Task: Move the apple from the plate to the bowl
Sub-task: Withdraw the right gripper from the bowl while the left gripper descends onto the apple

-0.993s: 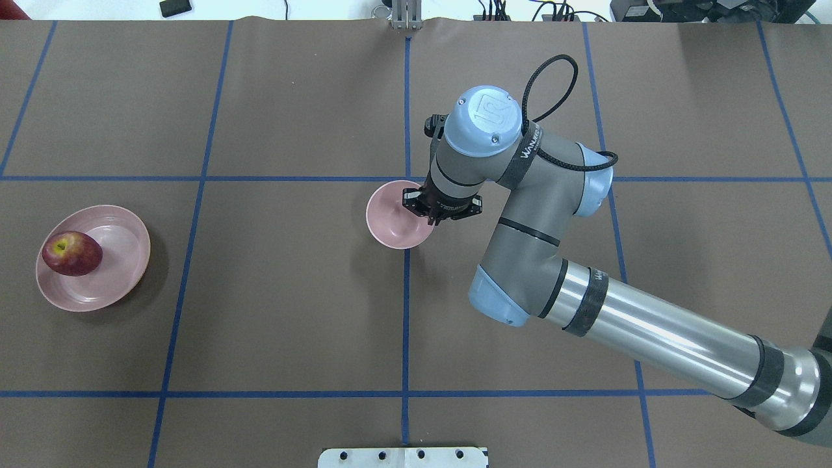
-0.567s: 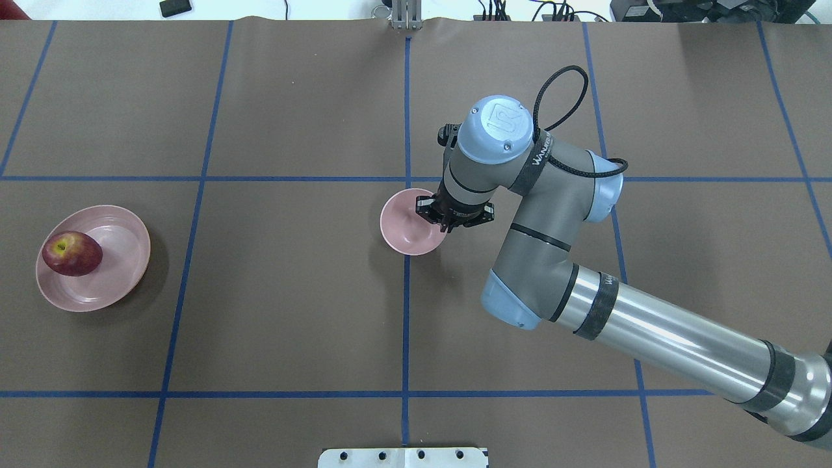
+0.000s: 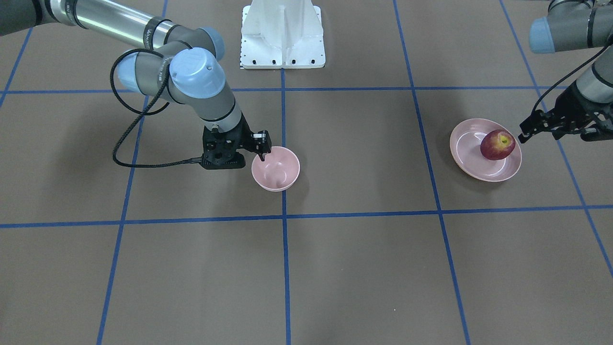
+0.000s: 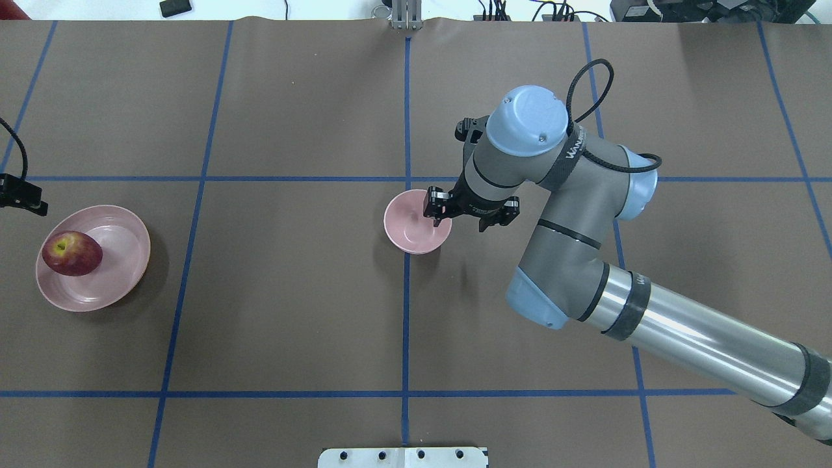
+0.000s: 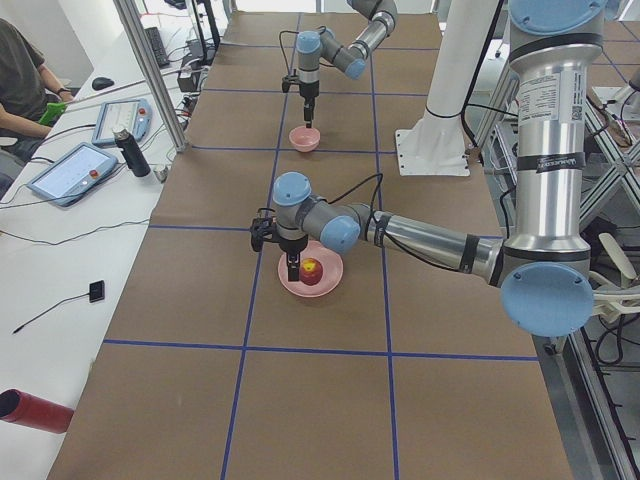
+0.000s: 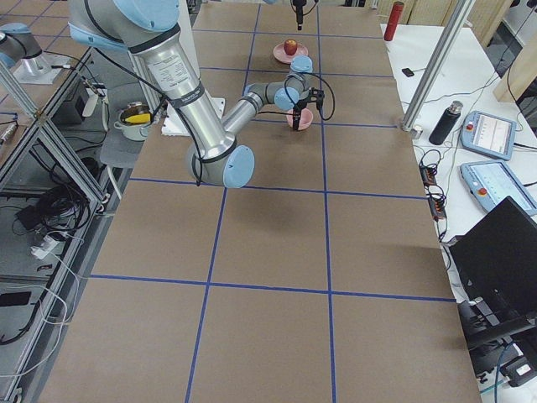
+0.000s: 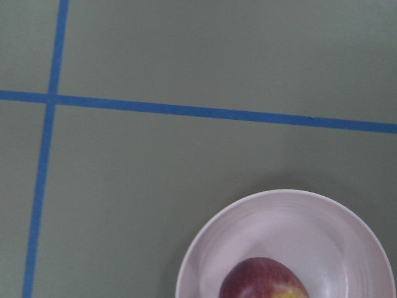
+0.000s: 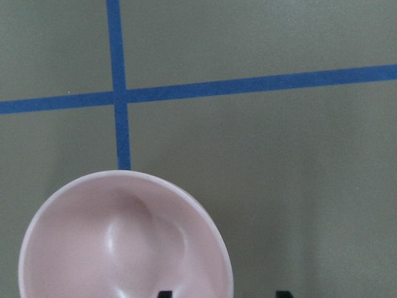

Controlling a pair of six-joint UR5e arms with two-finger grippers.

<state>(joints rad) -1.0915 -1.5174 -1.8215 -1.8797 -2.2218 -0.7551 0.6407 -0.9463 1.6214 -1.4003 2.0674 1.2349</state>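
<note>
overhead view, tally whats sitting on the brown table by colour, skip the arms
pink: 2, the plate and the bowl
dark red: 1, the apple, lying on the plate
total: 3

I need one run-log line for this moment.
apple: on plate | bowl: empty | right gripper: open, astride bowl rim | left gripper: beside plate, apart from apple
</note>
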